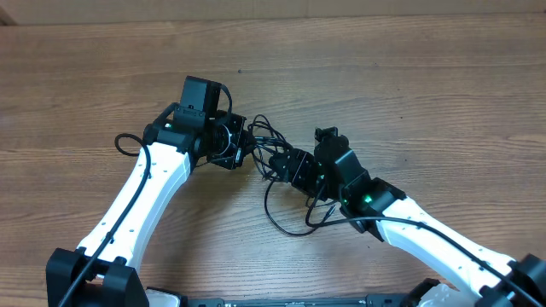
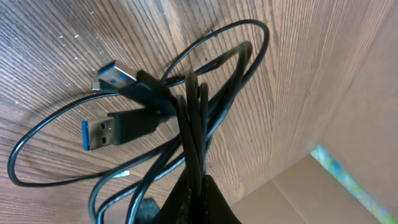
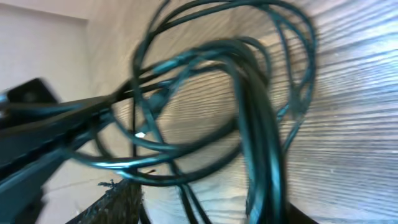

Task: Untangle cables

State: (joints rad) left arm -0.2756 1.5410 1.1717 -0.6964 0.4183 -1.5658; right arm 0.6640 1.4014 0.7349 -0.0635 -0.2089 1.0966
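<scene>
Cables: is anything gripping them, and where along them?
The left gripper pinches the cables by several strands, close to the plugs. The right gripper is at the bundle, but blur hides any hold.

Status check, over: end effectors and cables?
Left end effector shut on cables. Right end effector at the bundle, grip unclear, blurred. Cables tangled between both, obstructing the gap.

The narrow gap between the left end effector (image 1: pixel 241 145) and right end effector (image 1: pixel 286 166) is blocked by cables (image 1: pixel 271 153), with loops trailing onto the near desk (image 1: pixel 426 77). The left arm (image 1: pixel 145 196) and right arm (image 1: pixel 444 239) obstruct near-side approaches. The far desk gives unobstructed passage.
</scene>
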